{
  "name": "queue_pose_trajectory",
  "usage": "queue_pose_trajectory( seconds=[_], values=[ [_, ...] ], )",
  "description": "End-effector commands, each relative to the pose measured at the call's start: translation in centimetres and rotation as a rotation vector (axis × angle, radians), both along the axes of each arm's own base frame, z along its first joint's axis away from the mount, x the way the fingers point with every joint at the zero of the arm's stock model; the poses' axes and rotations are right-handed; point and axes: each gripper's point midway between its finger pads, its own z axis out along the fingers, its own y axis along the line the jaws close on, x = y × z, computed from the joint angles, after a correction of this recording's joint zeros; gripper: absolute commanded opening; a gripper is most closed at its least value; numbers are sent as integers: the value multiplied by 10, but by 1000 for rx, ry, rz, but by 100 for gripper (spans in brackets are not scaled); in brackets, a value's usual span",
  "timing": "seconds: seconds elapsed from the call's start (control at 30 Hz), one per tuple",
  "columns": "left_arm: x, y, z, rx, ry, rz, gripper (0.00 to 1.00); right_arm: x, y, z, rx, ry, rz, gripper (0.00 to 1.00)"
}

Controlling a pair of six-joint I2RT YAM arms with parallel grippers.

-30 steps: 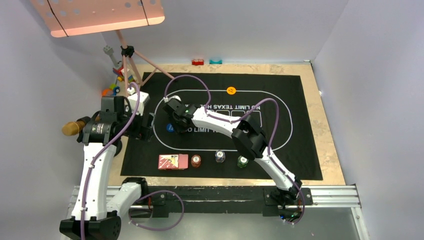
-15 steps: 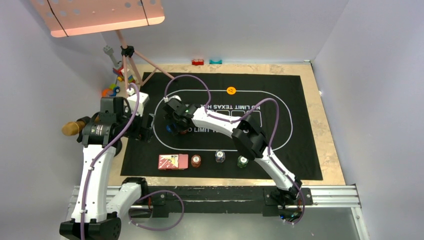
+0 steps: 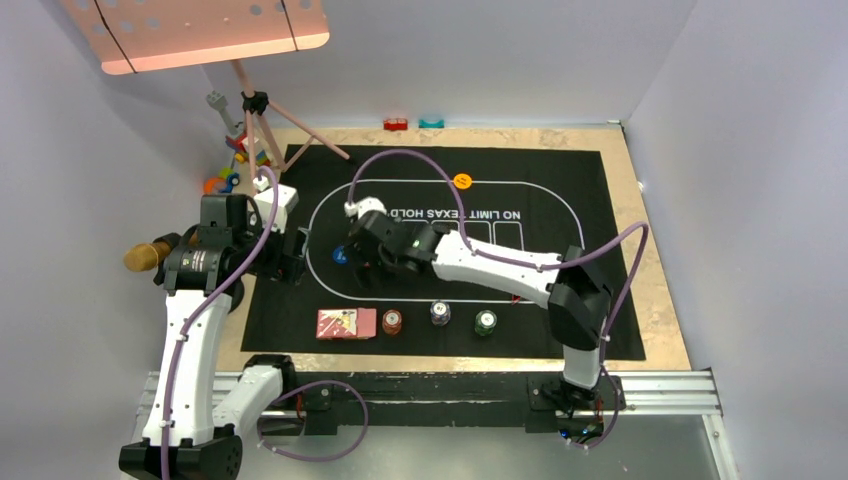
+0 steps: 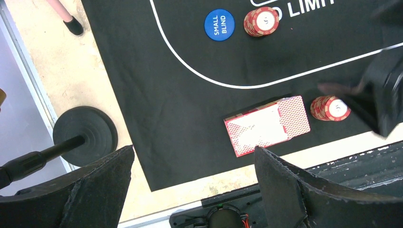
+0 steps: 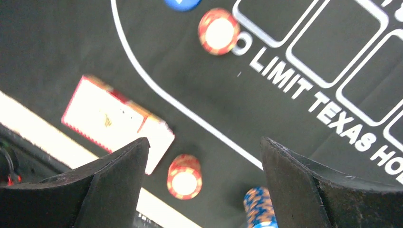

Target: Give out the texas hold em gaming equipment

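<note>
On the black poker mat (image 3: 610, 200), a blue "small blind" button (image 4: 219, 24) lies beside a stack of red chips (image 4: 261, 21) inside the white oval. The same red stack (image 5: 219, 31) shows free on the mat in the right wrist view. My right gripper (image 3: 364, 260) hovers above it, open and empty. Along the mat's near edge lie the red-backed card deck (image 3: 346, 323), another red chip stack (image 3: 392, 321), a dark stack (image 3: 440, 314) and a green stack (image 3: 485, 323). An orange button (image 3: 462, 181) sits at the far side. My left gripper (image 3: 293, 255) hangs open and empty at the mat's left edge.
Colourful toy pieces (image 3: 235, 160) and a tripod stand (image 3: 255, 105) occupy the far left corner. Small red (image 3: 396, 124) and teal (image 3: 431, 123) blocks sit by the back wall. A round black stand base (image 4: 85, 135) rests left of the mat. The metal rail (image 3: 660, 390) runs along the near edge.
My right gripper opened and let go of the red chip stack beside the blue button, then drew back slightly. Its elbow swung far to the right. The left arm stayed still.
</note>
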Motion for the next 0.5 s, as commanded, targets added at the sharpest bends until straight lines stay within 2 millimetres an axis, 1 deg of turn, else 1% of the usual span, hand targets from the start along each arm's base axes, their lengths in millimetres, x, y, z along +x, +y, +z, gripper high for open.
queue_pose_trajectory(
  seconds=[0.0,0.07,0.2,0.47],
  values=[
    [1,-1,6,-10,-25,1,100,-42,-5,-33,-69,43,8,89],
    [0,-2,5,-13,-21,0,100,-51,-7,-43,-83,57,8,89],
    [-2,-2,4,-12,-19,-1,100,-59,-12,-59,-116,76,3,86],
    [-4,-1,3,-4,-18,-4,100,-71,-12,-76,-129,110,22,80]
  ],
)
